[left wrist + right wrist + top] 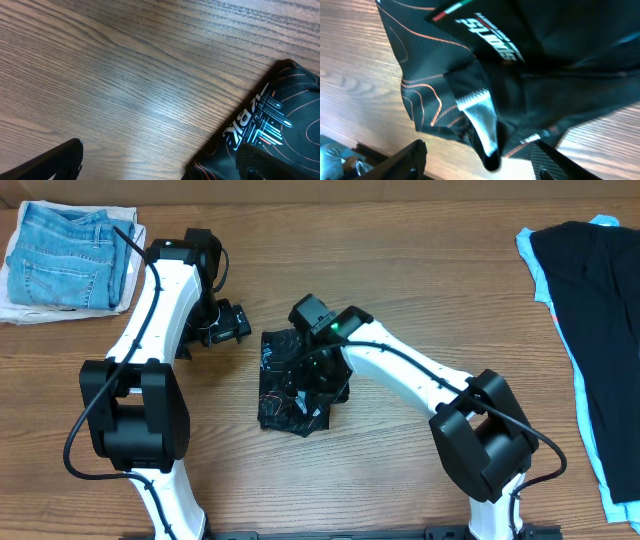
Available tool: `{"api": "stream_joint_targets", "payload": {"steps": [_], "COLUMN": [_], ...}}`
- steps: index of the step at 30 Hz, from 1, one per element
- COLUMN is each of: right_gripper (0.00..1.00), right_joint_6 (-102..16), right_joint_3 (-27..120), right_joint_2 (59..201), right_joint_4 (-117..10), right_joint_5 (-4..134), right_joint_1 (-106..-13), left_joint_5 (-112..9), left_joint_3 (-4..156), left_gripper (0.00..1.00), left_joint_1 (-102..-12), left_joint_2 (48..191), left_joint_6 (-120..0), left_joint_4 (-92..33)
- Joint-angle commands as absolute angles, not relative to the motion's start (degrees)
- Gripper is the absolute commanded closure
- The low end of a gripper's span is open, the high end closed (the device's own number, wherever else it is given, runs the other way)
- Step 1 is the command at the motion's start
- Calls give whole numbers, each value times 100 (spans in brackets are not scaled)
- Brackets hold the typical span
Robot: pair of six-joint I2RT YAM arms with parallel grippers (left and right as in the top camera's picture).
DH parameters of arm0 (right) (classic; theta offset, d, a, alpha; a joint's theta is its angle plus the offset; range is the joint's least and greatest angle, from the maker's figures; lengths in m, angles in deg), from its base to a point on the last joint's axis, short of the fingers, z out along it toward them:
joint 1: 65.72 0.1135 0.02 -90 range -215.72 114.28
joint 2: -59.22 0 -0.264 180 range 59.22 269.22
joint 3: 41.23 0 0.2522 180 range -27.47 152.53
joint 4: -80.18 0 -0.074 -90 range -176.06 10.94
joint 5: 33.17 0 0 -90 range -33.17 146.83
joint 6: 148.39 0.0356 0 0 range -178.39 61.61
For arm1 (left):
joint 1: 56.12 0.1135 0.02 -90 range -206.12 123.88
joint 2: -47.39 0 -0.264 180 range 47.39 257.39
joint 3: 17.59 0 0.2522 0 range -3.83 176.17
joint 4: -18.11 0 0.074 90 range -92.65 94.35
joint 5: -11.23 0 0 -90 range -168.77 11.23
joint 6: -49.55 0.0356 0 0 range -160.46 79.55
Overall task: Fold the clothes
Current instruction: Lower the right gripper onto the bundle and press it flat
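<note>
The clothes, a black shirt (290,395) with thin orange lines, lie bunched into a small rumpled packet mid-table. My right gripper (316,368) hovers over its top. In the right wrist view the gripper (485,167) is open, and a drooping fold of the shirt (485,135) with a pale lining hangs between its fingers (407,160) without touching either. My left gripper (246,326) stands wide open just left of the packet. In the left wrist view the gripper (160,170) holds nothing, and one finger (262,162) overlaps the shirt's edge (285,105).
Folded light-blue jeans (68,258) rest on a white cloth at the back left corner. A pile of black and light-blue garments (590,320) covers the right edge. Bare wooden table (420,260) lies between them.
</note>
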State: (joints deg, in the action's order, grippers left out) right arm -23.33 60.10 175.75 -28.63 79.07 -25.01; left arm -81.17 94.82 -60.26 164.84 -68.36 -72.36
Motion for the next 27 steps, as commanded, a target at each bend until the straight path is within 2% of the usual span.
{"api": "stream_joint_targets", "payload": {"steps": [1, 10, 12, 17, 20, 21, 22, 27], "right_gripper": [30, 32, 37, 59, 80, 92, 96, 96], "right_joint_6": [-1978, -1723, -1721, -1718, -1716, -1712, -1657, -1502], "right_joint_3": [5804, 5531, 5531, 5529, 5529, 5529, 5529, 5629], "right_joint_2": [17433, 17453, 17453, 17453, 17453, 17453, 17453, 17451], "right_joint_4": [-3182, -3737, -3835, -3768, -3647, -3555, -3494, -2884], "right_joint_5": [7870, 7175, 7136, 7035, 6885, 6882, 6869, 6797], "right_joint_1": [-2495, -2497, -2497, -2497, -2497, -2497, -2497, -2497], "left_joint_5": [-8174, -8174, -8174, -8176, -8176, -8176, -8176, -8176], "left_joint_3": [9456, 9456, 9456, 9456, 9456, 9456, 9456, 9456], "left_gripper": [0, 0, 0, 0, 0, 0, 0, 0], "left_joint_1": [-6063, -6063, -6063, -6063, -6063, -6063, -6063, -6063], "left_joint_2": [16473, 16473, 16473, 16473, 16473, 16473, 16473, 16473], "left_joint_6": [-6726, -6726, -6726, -6722, -6722, -6722, -6722, -6722], "left_joint_4": [-7260, -7314, -7319, -7327, -7325, -7323, -7323, -7319]}}
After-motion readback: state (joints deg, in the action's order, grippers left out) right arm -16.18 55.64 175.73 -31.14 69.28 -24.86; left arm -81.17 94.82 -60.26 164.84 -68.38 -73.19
